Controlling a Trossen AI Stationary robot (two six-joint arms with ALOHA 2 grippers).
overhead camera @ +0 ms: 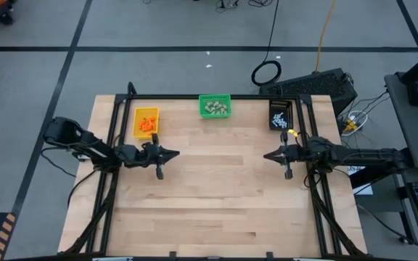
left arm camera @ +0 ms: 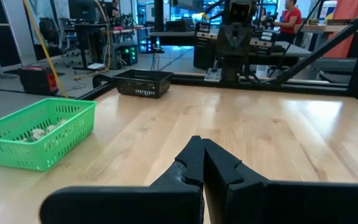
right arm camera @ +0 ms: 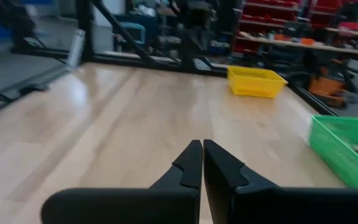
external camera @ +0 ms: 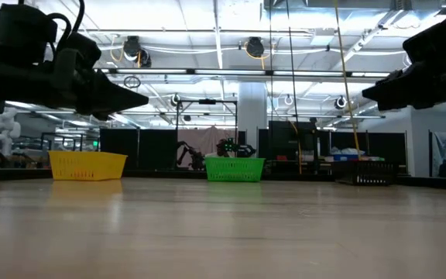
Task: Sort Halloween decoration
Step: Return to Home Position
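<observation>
Hovering above the desk (overhead camera: 216, 210), the left claw (overhead camera: 173, 154) and right claw (overhead camera: 268, 155) face each other, well apart, both pinched shut and empty. Along the far edge, orange bits (overhead camera: 147, 125) lie in the yellow bin (overhead camera: 138, 114), beige lumps (overhead camera: 216, 109) in the green bin (overhead camera: 214, 96), white sticks (overhead camera: 280, 117) in the black bin (overhead camera: 280, 104). Homing well likely means drawing back level, fingers closed, clear of the bins.

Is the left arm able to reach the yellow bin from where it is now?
Probably yes. The yellow bin sits close beside the left gripper, and nothing stands between them.
</observation>
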